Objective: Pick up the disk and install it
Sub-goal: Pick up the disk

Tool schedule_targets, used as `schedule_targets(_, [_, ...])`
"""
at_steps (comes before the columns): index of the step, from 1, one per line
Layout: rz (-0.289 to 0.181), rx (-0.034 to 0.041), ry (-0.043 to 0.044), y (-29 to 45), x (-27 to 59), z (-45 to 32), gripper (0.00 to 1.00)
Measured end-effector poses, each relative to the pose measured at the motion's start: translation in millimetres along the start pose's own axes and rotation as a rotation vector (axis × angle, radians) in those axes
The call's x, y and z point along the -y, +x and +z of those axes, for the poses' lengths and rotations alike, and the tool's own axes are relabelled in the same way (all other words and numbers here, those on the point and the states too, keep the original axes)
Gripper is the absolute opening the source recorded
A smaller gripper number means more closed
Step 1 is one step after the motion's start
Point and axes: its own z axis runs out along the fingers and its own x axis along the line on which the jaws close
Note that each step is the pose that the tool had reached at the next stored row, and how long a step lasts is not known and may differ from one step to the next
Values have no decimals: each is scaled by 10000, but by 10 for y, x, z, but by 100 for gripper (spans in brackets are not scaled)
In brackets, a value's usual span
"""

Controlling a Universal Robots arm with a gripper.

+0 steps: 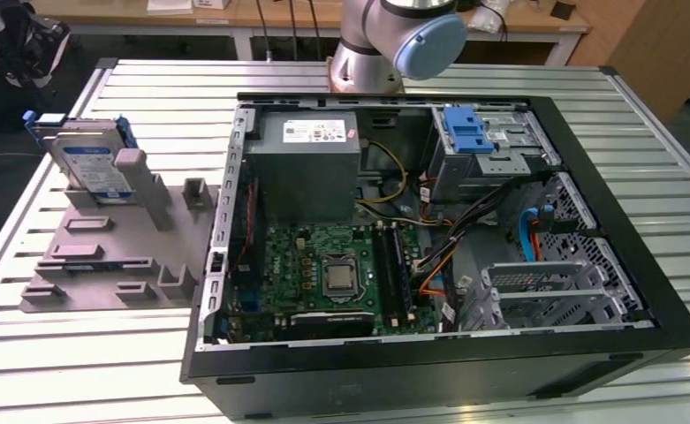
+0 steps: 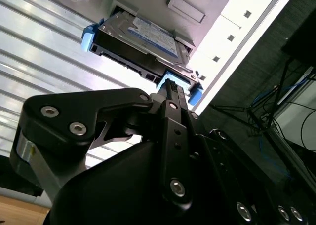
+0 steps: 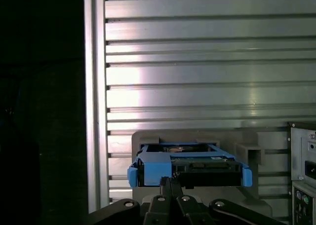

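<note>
The disk [image 1: 91,163] stands on edge in a slot of the grey holder [image 1: 109,256], at the exterior view's left side of the slatted metal bench [image 1: 86,362] and outside the open computer case [image 1: 439,375]. Its white-and-blue label faces the exterior camera, and the blue carrier wraps its edges.

In both wrist views the end effector [image 3: 171,181] [image 2: 170,87] points at the disk [image 3: 190,166] [image 2: 138,37]. It is clenched with the fingers pressed together and nothing between them, and it is not gripping the disk. Whether the tips touch the blue carrier can't be told.

In the exterior view the robot arm [image 1: 380,44] rises behind the case, at the far side of the bench.

Inside the case:
- grey power supply box [image 1: 303,159] with a white sticker
- green motherboard [image 1: 321,274] below it
- blue latch on a silver cage [image 1: 468,137] at the far corner
- perforated metal drive cage [image 1: 545,287] on the exterior view's right
- loose black, orange and blue cables [image 1: 486,212] running between the motherboard and the cages

Most of the holder's other raised blocks stand in front of the disk in the exterior view. A corner of the case [image 3: 302,161] shows in the first wrist view beside the holder.
</note>
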Motion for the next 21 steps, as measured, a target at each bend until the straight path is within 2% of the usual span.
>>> schedule_targets(15, [-96,-1,0,0,0,0,11])
schedule_targets(21, [-325,-5,3,0,0,0,11])
